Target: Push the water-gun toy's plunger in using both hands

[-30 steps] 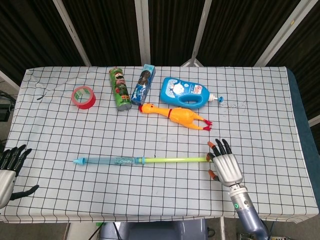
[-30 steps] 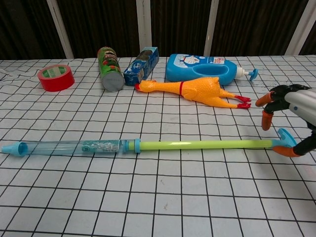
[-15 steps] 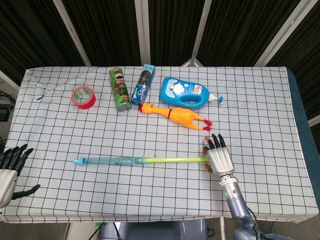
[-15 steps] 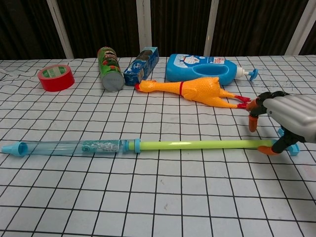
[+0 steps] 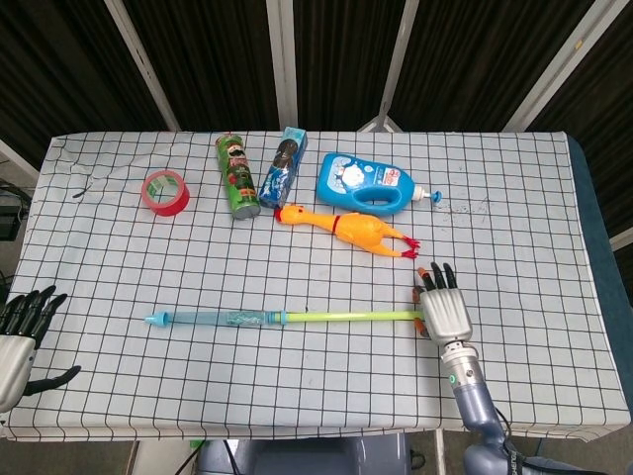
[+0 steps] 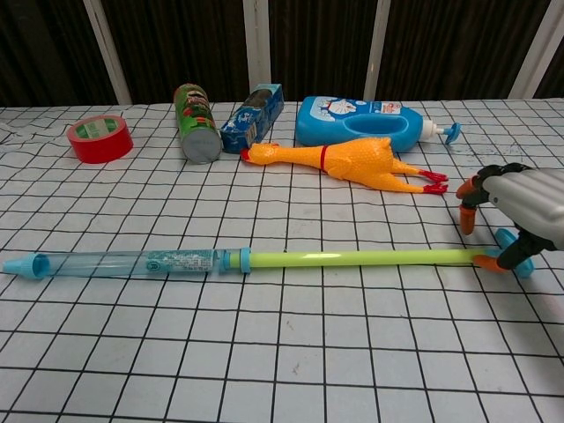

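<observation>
The water-gun toy lies across the table's near half, its clear blue barrel (image 5: 223, 318) (image 6: 132, 263) to the left. Its yellow-green plunger rod (image 5: 346, 316) (image 6: 352, 258) is pulled far out to the right and ends in a blue handle (image 6: 522, 263). My right hand (image 5: 445, 312) (image 6: 526, 203) sits over that end. Its orange-tipped thumb touches the rod just before the handle, while the fingers (image 6: 467, 211) curl above the rod without closing on it. My left hand (image 5: 20, 332) hangs open off the table's near left corner, far from the barrel tip.
Behind the toy lie a rubber chicken (image 5: 351, 228) (image 6: 352, 160), a blue detergent bottle (image 5: 366, 182) (image 6: 361, 122), a blue box (image 5: 281, 166), a green can (image 5: 236, 175) and a red tape roll (image 5: 166, 192) (image 6: 100, 139).
My right hand came in leftward over the plunger's end, then eased slightly back to the right. The rod is as far out as before. The left hand barely moved.
</observation>
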`<state>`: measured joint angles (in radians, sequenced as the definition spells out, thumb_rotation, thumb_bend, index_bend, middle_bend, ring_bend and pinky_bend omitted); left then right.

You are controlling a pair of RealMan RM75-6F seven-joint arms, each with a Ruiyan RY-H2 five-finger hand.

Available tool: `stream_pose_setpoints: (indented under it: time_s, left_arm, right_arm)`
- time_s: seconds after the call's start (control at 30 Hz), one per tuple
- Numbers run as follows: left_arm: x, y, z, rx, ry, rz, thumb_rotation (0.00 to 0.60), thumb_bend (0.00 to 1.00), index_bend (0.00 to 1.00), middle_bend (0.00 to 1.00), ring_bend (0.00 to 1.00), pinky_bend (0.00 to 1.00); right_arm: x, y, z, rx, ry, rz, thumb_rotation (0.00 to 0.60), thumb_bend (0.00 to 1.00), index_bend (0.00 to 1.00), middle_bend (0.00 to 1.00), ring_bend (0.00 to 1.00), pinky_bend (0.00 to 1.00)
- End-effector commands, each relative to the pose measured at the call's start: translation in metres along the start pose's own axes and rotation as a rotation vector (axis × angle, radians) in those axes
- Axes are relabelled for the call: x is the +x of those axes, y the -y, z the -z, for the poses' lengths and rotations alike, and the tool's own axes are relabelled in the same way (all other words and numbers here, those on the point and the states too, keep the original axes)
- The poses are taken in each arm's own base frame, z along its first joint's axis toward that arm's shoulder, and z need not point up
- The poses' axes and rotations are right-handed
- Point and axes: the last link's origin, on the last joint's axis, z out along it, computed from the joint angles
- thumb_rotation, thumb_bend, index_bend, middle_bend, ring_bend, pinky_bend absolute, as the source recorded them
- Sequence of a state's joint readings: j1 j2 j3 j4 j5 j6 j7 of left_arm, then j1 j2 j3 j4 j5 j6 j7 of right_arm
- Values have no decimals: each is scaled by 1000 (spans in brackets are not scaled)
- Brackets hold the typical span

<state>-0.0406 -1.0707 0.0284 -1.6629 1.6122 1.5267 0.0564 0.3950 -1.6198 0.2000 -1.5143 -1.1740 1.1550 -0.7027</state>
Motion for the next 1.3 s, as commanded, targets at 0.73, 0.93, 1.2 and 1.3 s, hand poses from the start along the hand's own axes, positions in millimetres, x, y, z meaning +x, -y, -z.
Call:
stream_pose_setpoints:
  time_s: [0.73, 0.93, 1.2, 1.3]
  left_arm:
    - [2, 1, 0, 0, -13, 5, 600, 88, 38, 0, 0, 0]
    - [2, 1, 0, 0, -13, 3, 600, 88, 39, 0, 0, 0]
    - [1, 0, -1, -4, -12, 0, 600, 88, 46, 0, 0, 0]
    - [1, -3, -5, -11, -10, -2, 600, 101, 55, 1, 0, 0]
  right_arm:
    - [-9, -8, 2, -28, 47, 38, 600, 370, 532, 203, 0, 0]
    - [-9, -7, 2, -29, 43, 37, 600, 425, 614, 203, 0, 0]
    - [-4, -6, 2, -21, 34, 27, 600, 479, 653, 203, 0, 0]
    - [-2, -7, 3, -18, 32, 25, 600, 479, 653, 203, 0, 0]
